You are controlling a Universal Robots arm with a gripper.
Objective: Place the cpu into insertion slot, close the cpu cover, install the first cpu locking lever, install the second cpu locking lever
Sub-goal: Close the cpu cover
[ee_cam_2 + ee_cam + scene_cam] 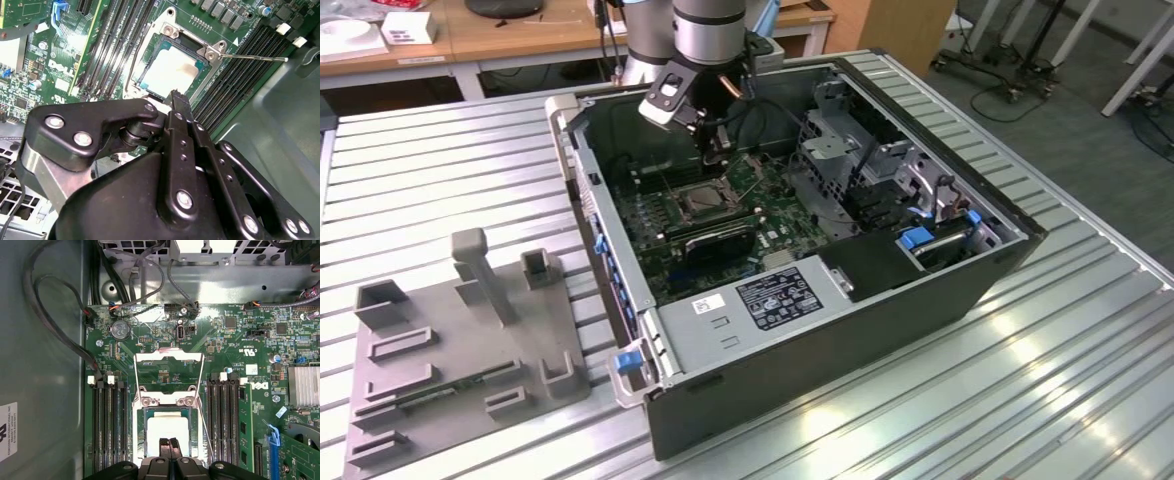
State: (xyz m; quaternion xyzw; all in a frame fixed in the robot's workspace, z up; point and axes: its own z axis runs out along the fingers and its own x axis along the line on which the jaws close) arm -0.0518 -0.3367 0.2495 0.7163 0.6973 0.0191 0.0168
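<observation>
- Judging the risk first, we see the pincer (168,442) clenched on nothing, its tips drawn together right over the cpu (167,432). The chip lies in the insertion slot (699,205) on the green motherboard (240,355).
- We think a push downward from here could tilt the chip or load the contacts beneath it. We cannot tell whether the tips touch its metal top.
- The cpu cover (168,356) stands open, hinged up and away from the chip. In our judgement it could drop onto the pincer. If it were swung down on a chip that sits crooked, it could jam.
- A thin locking lever (255,58) juts out unlatched across the memory slots (245,75). A careless sweep of the arm could snag or bend it.
- The first wrist view looks straight down for us. It shows the board through the cover's cut-out and the chip square inside the slot's rim.
- The second wrist view, taken on a slant, gives us what that straight look does not. It shows the lever's free length and one fingertip (177,97) overlapping the chip's near edge.
- The exterior view adds the wider setting. The arm reaches into the open computer case (854,330) on the ribbed table (1067,380), and a grey fixture (467,330) lies well apart at the exterior view's left.
</observation>
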